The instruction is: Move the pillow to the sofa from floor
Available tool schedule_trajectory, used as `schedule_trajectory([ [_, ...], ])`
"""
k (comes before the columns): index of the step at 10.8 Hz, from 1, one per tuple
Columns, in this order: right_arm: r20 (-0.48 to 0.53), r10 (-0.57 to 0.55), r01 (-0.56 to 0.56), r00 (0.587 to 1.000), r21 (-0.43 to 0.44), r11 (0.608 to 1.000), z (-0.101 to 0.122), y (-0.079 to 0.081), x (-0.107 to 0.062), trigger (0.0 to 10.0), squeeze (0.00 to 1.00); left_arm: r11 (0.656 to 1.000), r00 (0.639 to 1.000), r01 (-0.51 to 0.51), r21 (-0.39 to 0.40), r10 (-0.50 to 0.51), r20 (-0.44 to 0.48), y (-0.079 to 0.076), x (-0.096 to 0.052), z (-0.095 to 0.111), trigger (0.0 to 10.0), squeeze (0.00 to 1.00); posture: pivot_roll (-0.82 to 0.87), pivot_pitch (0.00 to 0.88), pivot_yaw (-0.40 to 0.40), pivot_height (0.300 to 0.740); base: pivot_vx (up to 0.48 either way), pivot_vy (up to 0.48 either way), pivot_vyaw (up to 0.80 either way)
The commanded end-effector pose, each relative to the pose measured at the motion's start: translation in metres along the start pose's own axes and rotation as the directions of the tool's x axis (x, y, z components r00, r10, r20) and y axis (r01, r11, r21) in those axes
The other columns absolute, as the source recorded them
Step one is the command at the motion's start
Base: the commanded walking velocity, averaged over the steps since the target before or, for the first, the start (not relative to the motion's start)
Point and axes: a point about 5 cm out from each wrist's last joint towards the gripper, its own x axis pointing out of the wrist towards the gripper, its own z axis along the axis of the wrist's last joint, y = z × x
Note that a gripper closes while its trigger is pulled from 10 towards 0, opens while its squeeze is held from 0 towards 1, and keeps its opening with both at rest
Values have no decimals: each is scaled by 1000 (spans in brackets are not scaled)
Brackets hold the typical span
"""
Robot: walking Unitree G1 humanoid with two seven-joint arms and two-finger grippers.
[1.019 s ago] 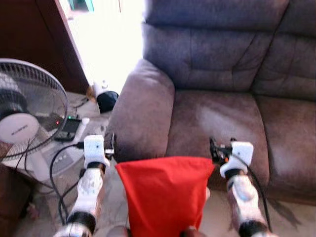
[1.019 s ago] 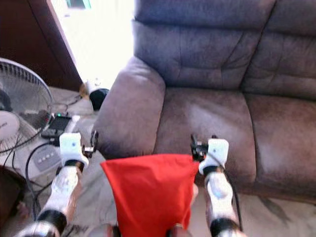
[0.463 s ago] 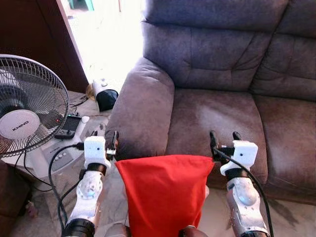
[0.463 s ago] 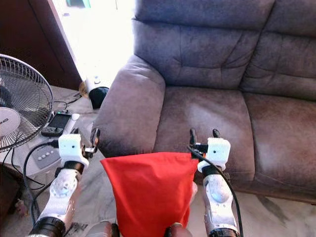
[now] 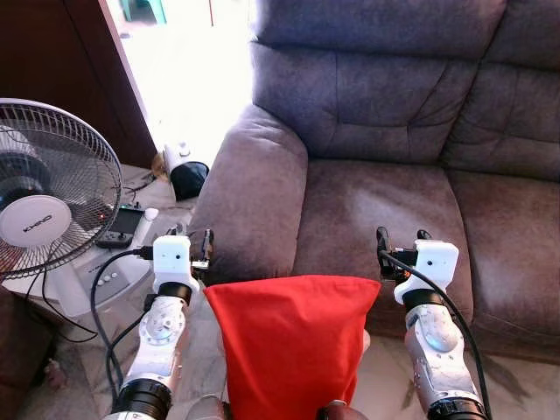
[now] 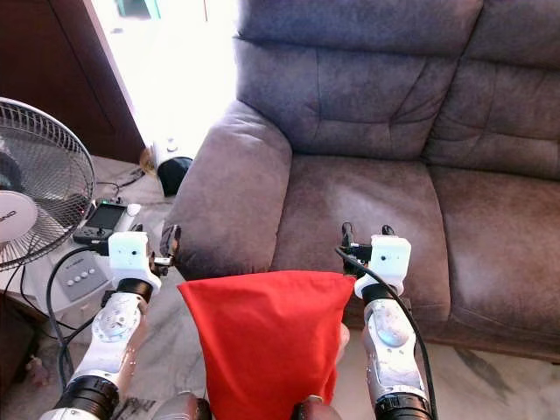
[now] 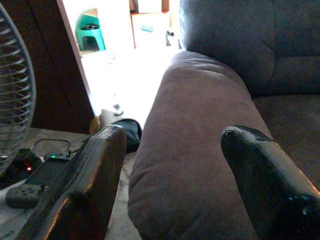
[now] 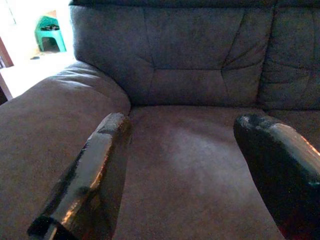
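Blown-out daylight from doorway [image 5: 188, 70], sofa [image 5: 385, 175] evenly lit, sharp head views, wrist fingertips perhaps slightly soft

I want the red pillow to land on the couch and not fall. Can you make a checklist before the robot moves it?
1. Red pillow off the floor, between both arms: ok.
2. Left tool beside the pillow's top corner, fingers open: ok.
3. Right tool at the other corner, fingers open: ok.
4. Pillow firmly held: cannot tell, the tools grip nothing.
5. Sofa seat ahead bare: ok.
6. Fan and cables to the left, apart from the arms: ok.
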Motion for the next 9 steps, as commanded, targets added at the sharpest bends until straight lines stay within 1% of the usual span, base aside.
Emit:
schedule_trajectory([
  [1,-13,-14,14,1000,0,1000,-3,-3,-2,10000,0,1000,1000,-7,5,7,-20,2,-3,-3,10000,0,31,65,-16,687,0,0,0],
  [4,-45,-2,2,999,-8,1000,-8,-4,-3,10000,0,1000,1000,-1,0,1,-13,-1,0,0,10000,0,29,52,-17,687,0,0,0],
  [6,-44,-6,5,999,-10,1000,-11,-6,-6,10000,0,1000,1000,2,-3,-2,-12,-1,0,0,10000,0,29,46,-16,662,0,0,0],
  [9,-55,-7,6,998,-12,1000,-14,-4,-5,10000,0,1000,1000,-5,0,5,-11,0,1,0,10000,0,31,53,-18,662,0,0,0],
])
